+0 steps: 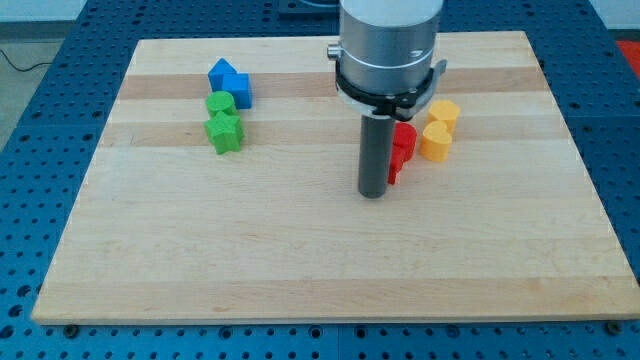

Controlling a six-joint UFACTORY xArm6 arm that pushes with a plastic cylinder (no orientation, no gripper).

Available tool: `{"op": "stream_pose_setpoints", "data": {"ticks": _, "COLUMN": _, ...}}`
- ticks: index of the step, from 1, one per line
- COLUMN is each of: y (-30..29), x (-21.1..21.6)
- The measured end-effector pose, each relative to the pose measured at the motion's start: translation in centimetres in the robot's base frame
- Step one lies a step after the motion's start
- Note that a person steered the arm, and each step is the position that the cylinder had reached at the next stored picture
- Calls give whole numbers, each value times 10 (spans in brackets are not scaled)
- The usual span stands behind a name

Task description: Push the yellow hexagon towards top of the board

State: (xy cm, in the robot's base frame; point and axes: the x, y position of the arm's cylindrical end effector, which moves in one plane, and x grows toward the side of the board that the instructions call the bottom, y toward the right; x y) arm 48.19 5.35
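A yellow hexagon (444, 111) sits at the view's right, with a second yellow block (436, 141) just below it, touching or nearly so. Red blocks (401, 148) lie to the left of the lower yellow block, partly hidden by my rod. My tip (373, 194) rests on the board just below and left of the red blocks, well left of and below the yellow hexagon.
Two blue blocks (229, 80) sit at the upper left, with a green block (220, 103) and a green star-like block (224, 132) right below them. The wooden board (300, 260) lies on a blue perforated table (30, 150).
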Motion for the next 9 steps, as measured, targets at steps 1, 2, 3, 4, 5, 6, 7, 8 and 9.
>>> {"op": "stream_pose_setpoints", "data": {"ticks": 1, "y": 40, "x": 13}}
{"op": "stream_pose_setpoints", "data": {"ticks": 2, "y": 76, "x": 27}}
{"op": "stream_pose_setpoints", "data": {"ticks": 3, "y": 99, "x": 10}}
{"op": "stream_pose_setpoints", "data": {"ticks": 4, "y": 99, "x": -21}}
{"op": "stream_pose_setpoints", "data": {"ticks": 5, "y": 99, "x": -46}}
{"op": "stream_pose_setpoints", "data": {"ticks": 6, "y": 99, "x": -66}}
{"op": "stream_pose_setpoints", "data": {"ticks": 7, "y": 98, "x": -84}}
{"op": "stream_pose_setpoints", "data": {"ticks": 8, "y": 103, "x": -76}}
{"op": "stream_pose_setpoints", "data": {"ticks": 9, "y": 103, "x": -46}}
